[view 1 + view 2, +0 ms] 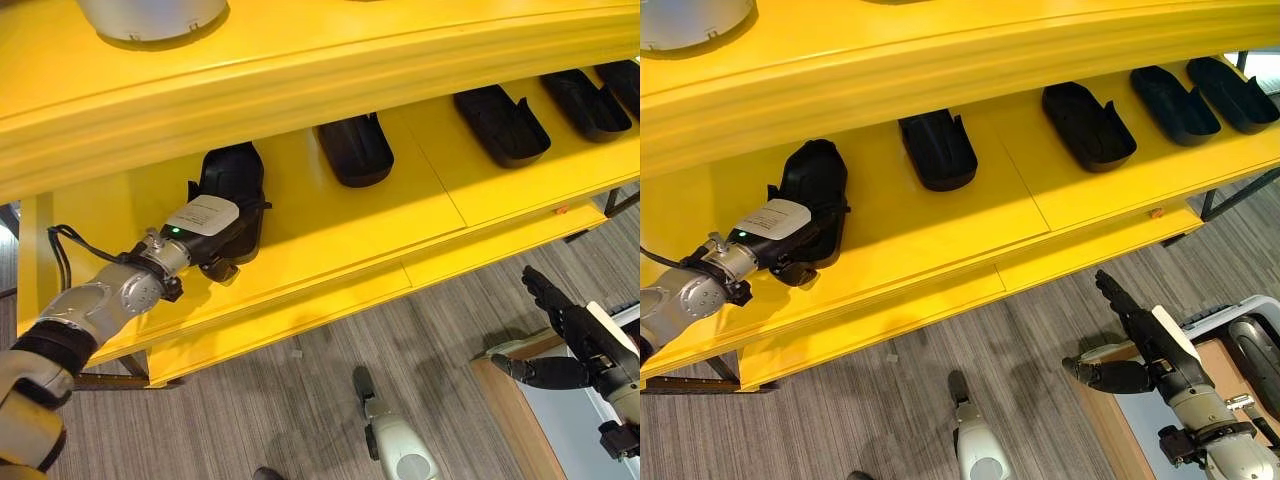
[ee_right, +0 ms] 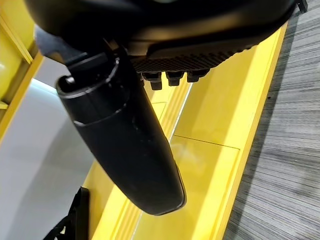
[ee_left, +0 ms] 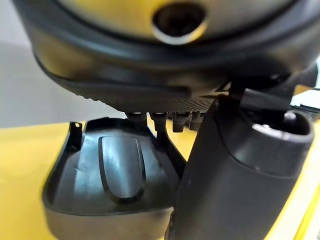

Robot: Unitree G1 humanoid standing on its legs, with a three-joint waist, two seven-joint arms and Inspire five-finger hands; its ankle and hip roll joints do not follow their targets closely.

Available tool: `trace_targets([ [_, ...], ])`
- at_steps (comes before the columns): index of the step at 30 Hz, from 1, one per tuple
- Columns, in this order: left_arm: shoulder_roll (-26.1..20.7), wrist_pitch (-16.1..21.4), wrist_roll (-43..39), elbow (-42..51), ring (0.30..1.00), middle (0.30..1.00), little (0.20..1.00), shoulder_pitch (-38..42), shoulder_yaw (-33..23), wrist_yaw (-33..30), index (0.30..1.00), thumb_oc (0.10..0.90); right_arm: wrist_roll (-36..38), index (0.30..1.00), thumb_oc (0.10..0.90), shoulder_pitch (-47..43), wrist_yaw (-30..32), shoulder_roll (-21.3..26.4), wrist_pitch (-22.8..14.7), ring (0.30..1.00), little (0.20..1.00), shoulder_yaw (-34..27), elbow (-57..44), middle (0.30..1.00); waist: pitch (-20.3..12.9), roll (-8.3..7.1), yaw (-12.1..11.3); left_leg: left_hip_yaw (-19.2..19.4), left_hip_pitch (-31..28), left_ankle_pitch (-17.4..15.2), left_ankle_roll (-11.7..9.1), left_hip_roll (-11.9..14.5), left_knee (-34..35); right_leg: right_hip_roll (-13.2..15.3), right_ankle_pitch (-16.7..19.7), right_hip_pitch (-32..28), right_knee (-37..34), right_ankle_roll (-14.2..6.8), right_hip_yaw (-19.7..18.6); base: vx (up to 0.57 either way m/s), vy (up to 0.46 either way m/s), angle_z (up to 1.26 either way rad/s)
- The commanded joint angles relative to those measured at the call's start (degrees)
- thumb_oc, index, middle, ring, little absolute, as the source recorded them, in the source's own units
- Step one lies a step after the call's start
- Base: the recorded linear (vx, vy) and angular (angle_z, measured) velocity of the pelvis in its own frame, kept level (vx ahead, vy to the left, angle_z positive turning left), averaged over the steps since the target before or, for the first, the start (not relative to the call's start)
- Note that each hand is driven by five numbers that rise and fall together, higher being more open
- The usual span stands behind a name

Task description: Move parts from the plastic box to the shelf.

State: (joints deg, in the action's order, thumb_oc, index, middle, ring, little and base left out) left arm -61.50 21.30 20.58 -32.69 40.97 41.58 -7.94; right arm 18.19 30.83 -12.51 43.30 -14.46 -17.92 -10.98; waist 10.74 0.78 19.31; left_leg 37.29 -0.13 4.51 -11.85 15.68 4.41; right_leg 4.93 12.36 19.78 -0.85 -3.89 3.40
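Now left hand [image 1: 213, 232] open at black part [image 1: 232, 178] on yellow shelf [image 1: 330, 225], right hand [image 1: 1132, 340] spread, empty

Grey wood-grain floor [image 1: 260, 400]; pale round object [image 1: 150, 18] on top tier.

Left arm [image 1: 95, 305]: silver-grey rounded metal segments, black band at the elbow end, dark collar at the wrist. Small screws and knobs around the wrist joint. Left hand [image 1: 215, 232]: dark body with a pale grey-white plate on its back, tiny green light at the wrist end of the plate.

Right hand [image 1: 1140, 345]: matte black, slim segmented fingers, white strip along its back; silver-grey wrist behind. Wrist views: smooth black thumb, ribbed dark palm pad.
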Motion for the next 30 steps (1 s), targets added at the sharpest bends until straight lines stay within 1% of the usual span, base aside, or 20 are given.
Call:
trace_targets([
  [1, -0.91, -0.21, -2.68, 0.45, 1.000, 1.000, 1.000, 5.19, -8.38, -2.32, 1.000, 0.900, 3.08, 1.000, 0.900, -0.46, 1.56, 2.89, -3.58, 1.000, 1.000, -8.17, -6.35, 1.000, -1.54, 0.72, 2.16, -2.61, 0.19, 9.16, -3.15, 7.84, -0.01, 4.37, -2.11, 1.87, 4.92, -6.91, -5.59, 0.00, -0.001, -0.04],
  [3, -0.90, -0.20, -2.72, 0.26, 1.000, 1.000, 1.000, 4.64, -9.04, -2.47, 1.000, 0.900, 3.06, 1.000, 0.900, -0.46, 1.56, 2.90, -3.57, 1.000, 1.000, -8.18, -6.30, 1.000, -1.53, 0.76, 2.22, -2.55, 0.17, 9.15, -3.15, 7.84, -0.02, 4.33, -2.11, 1.98, 4.98, -6.90, -5.69, 0.00, 0.000, 0.00],
  [4, -1.15, -0.27, -3.22, -0.38, 1.000, 1.000, 1.000, 3.46, -10.76, -3.05, 1.000, 0.900, 2.87, 1.000, 0.900, -0.38, 1.78, 2.49, -3.74, 1.000, 1.000, -8.39, -6.22, 1.000, -1.45, 0.59, 2.08, -2.43, 0.25, 9.21, -3.15, 7.92, -0.06, 4.30, -2.13, 2.20, 5.06, -6.84, -5.74, 0.00, 0.000, 0.00],
  [7, -1.22, -0.50, -3.69, -0.22, 1.000, 1.000, 1.000, 1.89, -13.16, -3.87, 1.000, 0.900, 2.62, 1.000, 0.900, -0.39, 2.12, 2.35, -3.85, 1.000, 1.000, -8.30, -6.06, 1.000, -1.38, 0.67, 1.97, -2.40, 0.28, 9.38, -3.15, 7.97, -0.09, 4.28, -2.16, 2.38, 5.18, -6.80, -5.71, 0.00, -0.002, -0.05],
  [8, -1.38, -0.62, -4.17, -0.36, 1.000, 1.000, 1.000, 0.63, -15.21, -4.97, 1.000, 0.900, 2.40, 1.000, 0.900, -0.25, 2.38, 1.91, -4.15, 1.000, 1.000, -8.22, -6.02, 1.000, -1.30, 0.46, 1.70, -2.50, 0.35, 9.34, -3.15, 7.97, -0.10, 4.28, -2.15, 2.39, 5.17, -6.77, -5.67, 0.01, -0.007, -0.06],
  [12, -1.92, -0.73, -4.54, 0.77, 1.000, 1.000, 1.000, -2.12, -17.98, -5.58, 1.000, 0.900, 2.30, 1.000, 0.900, 0.14, 2.71, 1.83, -4.28, 1.000, 1.000, -8.59, -6.04, 1.000, -1.16, 0.20, 1.42, -2.72, 0.53, 9.35, -3.15, 7.89, -0.16, 4.39, -2.32, 2.31, 5.41, -6.73, -5.54, 0.00, 0.000, 0.00],
  [24, -1.61, -1.24, -4.90, 1.19, 1.000, 1.000, 1.000, -4.84, -21.01, -6.23, 1.000, 0.900, 2.72, 1.000, 0.900, -0.25, 2.73, 2.75, -4.23, 1.000, 1.000, -7.93, -6.06, 1.000, -0.67, -0.31, 0.93, -3.36, 0.79, 9.13, -3.13, 7.74, -0.20, 4.40, -2.43, 2.11, 5.60, -6.66, -5.08, 0.00, 0.000, 0.00],
  [27, -0.79, -1.18, -5.55, 0.36, 1.000, 1.000, 1.000, -6.04, -21.84, -6.17, 1.000, 0.900, 2.70, 1.000, 0.900, -0.15, 2.77, 2.81, -4.19, 1.000, 1.000, -7.86, -6.07, 1.000, -0.55, -0.55, 0.88, -3.40, 0.90, 9.13, -3.13, 7.84, -0.33, 4.34, -2.48, 2.11, 5.66, -6.58, -5.01, 0.00, 0.000, 0.00],
  [30, 0.01, -1.51, -5.98, 1.45, 1.000, 1.000, 1.000, -7.18, -22.61, -5.48, 1.000, 0.900, 2.39, 1.000, 0.900, -0.21, 2.94, 2.85, -4.04, 1.000, 1.000, -7.89, -6.16, 1.000, -0.35, -0.72, 0.84, -3.47, 0.88, 9.05, -3.08, 7.90, -0.36, 4.23, -2.48, 2.25, 5.79, -6.50, -5.00, 0.00, 0.000, 0.00],
])
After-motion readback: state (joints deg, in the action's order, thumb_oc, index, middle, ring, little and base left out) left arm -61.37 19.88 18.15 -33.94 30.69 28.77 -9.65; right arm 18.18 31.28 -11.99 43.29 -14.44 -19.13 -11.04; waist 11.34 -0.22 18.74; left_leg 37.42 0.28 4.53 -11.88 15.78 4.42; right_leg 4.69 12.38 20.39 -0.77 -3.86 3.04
